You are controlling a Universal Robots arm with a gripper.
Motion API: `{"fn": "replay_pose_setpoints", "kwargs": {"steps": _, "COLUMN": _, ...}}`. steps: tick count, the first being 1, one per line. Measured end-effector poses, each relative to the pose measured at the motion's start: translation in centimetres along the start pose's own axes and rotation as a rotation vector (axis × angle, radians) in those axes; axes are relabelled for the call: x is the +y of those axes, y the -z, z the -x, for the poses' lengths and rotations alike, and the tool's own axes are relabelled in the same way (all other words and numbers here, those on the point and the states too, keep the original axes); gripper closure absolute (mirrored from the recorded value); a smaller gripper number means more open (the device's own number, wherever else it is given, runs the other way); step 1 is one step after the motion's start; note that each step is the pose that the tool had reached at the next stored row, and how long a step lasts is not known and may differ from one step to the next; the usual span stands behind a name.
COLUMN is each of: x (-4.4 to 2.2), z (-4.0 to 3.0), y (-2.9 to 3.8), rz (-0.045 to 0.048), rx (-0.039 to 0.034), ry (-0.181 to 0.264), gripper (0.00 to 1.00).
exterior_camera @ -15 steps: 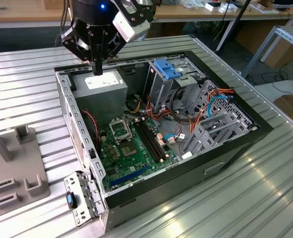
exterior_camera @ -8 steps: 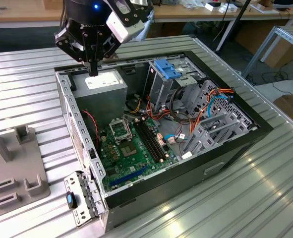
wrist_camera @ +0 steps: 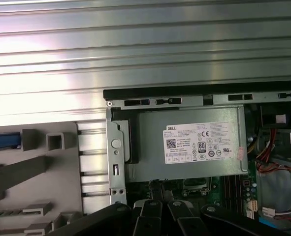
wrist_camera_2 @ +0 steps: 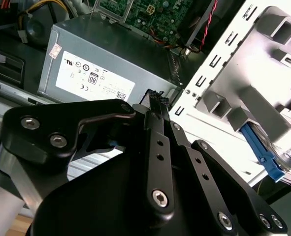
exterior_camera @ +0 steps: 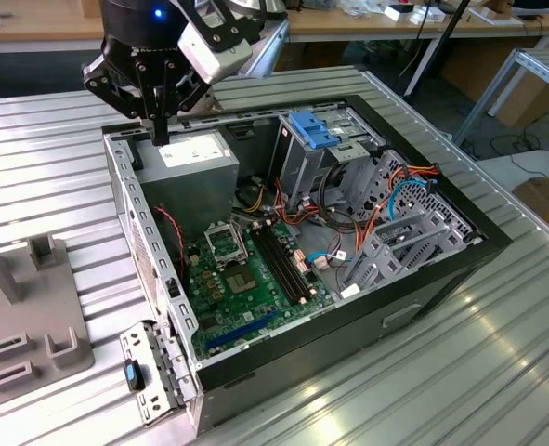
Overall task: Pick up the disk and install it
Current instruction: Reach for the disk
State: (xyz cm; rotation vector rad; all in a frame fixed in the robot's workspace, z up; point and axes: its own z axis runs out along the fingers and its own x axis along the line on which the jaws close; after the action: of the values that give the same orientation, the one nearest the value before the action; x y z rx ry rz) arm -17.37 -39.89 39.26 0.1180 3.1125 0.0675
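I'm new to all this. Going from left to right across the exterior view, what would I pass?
Grey plastic fixture → the robot's gripper, above the computer case's corner → light-blue latch → orange and blue cables.

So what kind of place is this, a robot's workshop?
Probably a robotics lab or workshop. A robot's tool hangs over an open computer case on a ribbed metal table, and wooden workbenches stand behind.
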Motion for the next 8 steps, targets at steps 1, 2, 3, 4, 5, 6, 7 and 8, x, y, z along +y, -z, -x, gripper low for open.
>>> {"fn": "replay_pose_setpoints", "kwargs": {"steps": 1, "x": -0.01, "z": -0.10, "y": 0.00, "rz": 0.0000, "rx": 0.0000, "ry": 0.000, "gripper": 0.89}}
{"fn": "replay_pose_setpoints", "kwargs": {"steps": 2, "x": -0.01, "z": -0.17, "y": -0.01, "rz": 0.0000, "rx": 0.0000, "ry": 0.000, "gripper": 0.89}}
{"fn": "replay_pose_setpoints", "kwargs": {"steps": 3, "x": -0.02, "z": -0.28, "y": -0.01, "rz": 0.0000, "rx": 0.0000, "ry": 0.000, "gripper": 0.89}}
{"fn": "replay_pose_setpoints", "kwargs": {"steps": 4, "x": -0.03, "z": -0.35, "y": -0.02, "rz": 0.0000, "rx": 0.0000, "ry": 0.000, "gripper": 0.89}}
{"fn": "replay_pose_setpoints", "kwargs": {"steps": 5, "x": -0.03, "z": -0.43, "y": -0.02, "rz": -0.0001, "rx": 0.0000, "ry": 0.000, "gripper": 0.89}}
{"fn": "replay_pose_setpoints", "kwargs": {"steps": 6, "x": -0.04, "z": -0.54, "y": -0.03, "rz": -0.0002, "rx": -0.0001, "ry": 0.000, "gripper": 0.89}}
{"fn": "replay_pose_setpoints", "kwargs": {"steps": 7, "x": -0.04, "z": -0.60, "y": -0.03, "rz": -0.0006, "rx": 0.0000, "ry": 0.000, "gripper": 0.89}}
{"fn": "replay_pose_setpoints", "kwargs": {"steps": 8, "x": -0.05, "z": -0.61, "y": -0.02, "rz": -0.0008, "rx": 0.0001, "ry": 0.000, "gripper": 0.89}}
